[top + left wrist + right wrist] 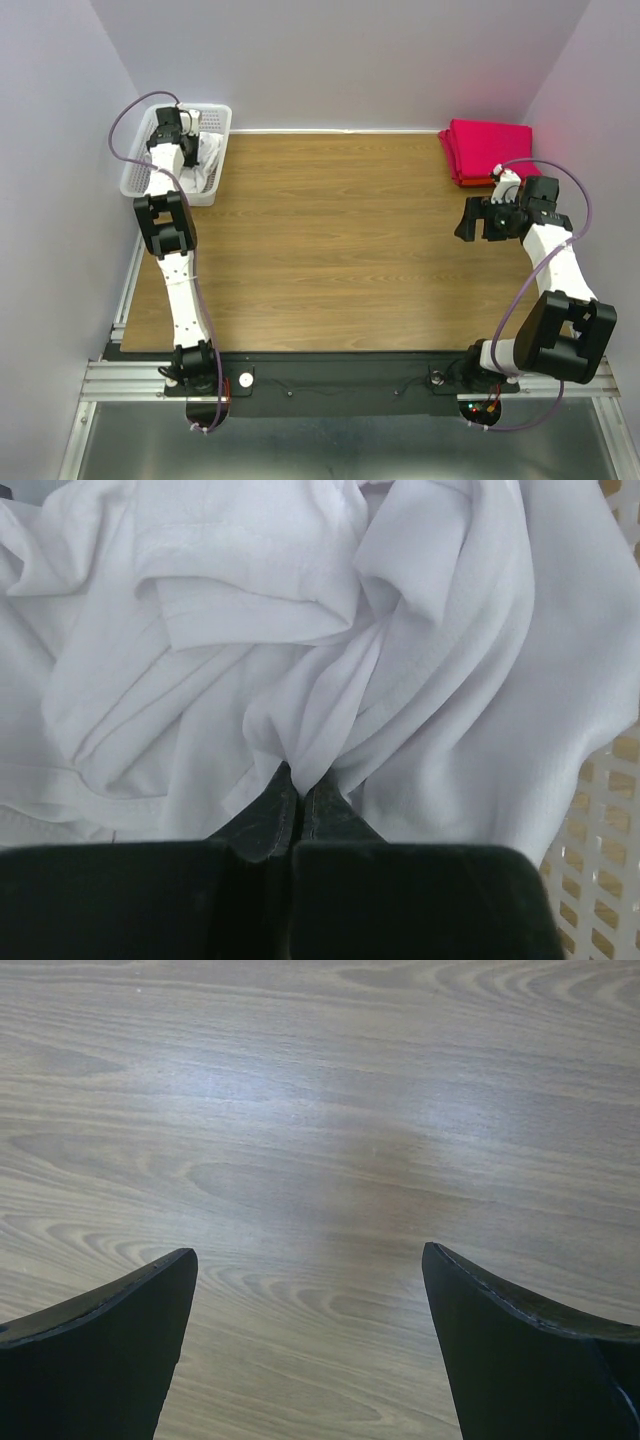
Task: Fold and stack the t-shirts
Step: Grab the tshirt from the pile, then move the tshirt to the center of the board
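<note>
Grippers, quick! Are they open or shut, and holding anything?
Left gripper: shut, pinching the crumpled white cloth t-shirt in the white plastic lattice basket.
Right gripper: open, empty, over the brown wooden table.

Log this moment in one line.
left fingers: shut on white t-shirt in basket | right fingers: open above table | red t-shirts: folded, far right corner

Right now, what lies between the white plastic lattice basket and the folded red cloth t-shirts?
Only bare wooden tabletop lies between the white plastic lattice basket and the folded red cloth t-shirts; the top external view shows it.
</note>
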Robot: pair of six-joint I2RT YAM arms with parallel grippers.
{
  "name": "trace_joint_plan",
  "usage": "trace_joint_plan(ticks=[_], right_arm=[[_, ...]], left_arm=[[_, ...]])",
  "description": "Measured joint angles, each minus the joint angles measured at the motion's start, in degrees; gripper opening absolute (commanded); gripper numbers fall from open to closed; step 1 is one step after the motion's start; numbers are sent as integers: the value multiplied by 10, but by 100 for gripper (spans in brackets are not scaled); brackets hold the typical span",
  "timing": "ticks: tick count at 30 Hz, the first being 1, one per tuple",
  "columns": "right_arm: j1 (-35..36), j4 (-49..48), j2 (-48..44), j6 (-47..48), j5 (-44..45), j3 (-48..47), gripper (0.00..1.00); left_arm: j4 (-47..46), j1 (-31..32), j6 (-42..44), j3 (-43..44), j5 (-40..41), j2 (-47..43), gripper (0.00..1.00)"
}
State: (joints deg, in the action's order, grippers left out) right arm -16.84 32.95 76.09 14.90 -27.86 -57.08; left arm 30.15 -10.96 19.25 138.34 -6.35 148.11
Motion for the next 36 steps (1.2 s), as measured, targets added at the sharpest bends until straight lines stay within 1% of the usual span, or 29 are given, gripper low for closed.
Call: trace_joint_plan(ticks=[4, 6, 10, 13, 14, 16, 17, 19, 21, 24, 26, 27, 28, 29, 30, 31, 34, 36], right_arm=[[0, 0, 0, -3, -10, -3, 100], [0, 0, 0, -6, -14, -6, 100], [0, 0, -8, -15, -24, -10, 100], [0, 0, -17, -21, -24, -11, 100], [0, 0, -19, -23, -24, -12, 100], [0, 0, -22, -26, -24, -14, 100], [0, 0, -25, -28, -23, -16, 100], [0, 0, -28, -32, -19, -20, 100], [0, 0, -33, -34, -14, -23, 100], [0, 0, -41, -40, -7, -27, 100], [0, 0, -48, -42, -2, -30, 100], [0, 0, -51, -43, 0, -30, 100], [0, 0, -55, -43, 3, -30, 100], [0, 0, -57, -42, 6, -30, 100], [0, 1, -62, -42, 12, -30, 100], [0, 1, -64, -39, 16, -30, 100], [0, 14, -78, -14, 40, -32, 100], [0, 29, -91, 14, 50, -32, 100]], left_arm=[[-14, -1, 0, 0, -16, -19, 0], [-21, 4, 0, 0, -29, -47, 0], [-41, 29, 17, 0, -42, -152, 0], [-57, 78, 33, -2, -48, -249, 0], [-65, 110, 39, -4, -53, -292, 0], [-79, 164, 45, -4, -63, -345, 0], [-88, 202, 47, -4, -74, -379, 0], [-99, 267, 49, -4, -98, -422, 0], [-106, 311, 45, -4, -129, -455, 0], [-110, 324, 29, -10, -158, -483, 0], [-111, 318, 20, -42, -174, -504, 21], [-113, 316, 17, -71, -180, -516, 37], [-108, 314, 15, -103, -188, -526, 69], [-102, 313, 14, -123, -191, -531, 89], [-93, 311, 20, -168, -196, -537, 96], [-85, 311, 20, -196, -198, -540, 97], [-55, 293, 23, -355, -212, -544, 97], [-38, 259, 23, -459, -232, -541, 98]])
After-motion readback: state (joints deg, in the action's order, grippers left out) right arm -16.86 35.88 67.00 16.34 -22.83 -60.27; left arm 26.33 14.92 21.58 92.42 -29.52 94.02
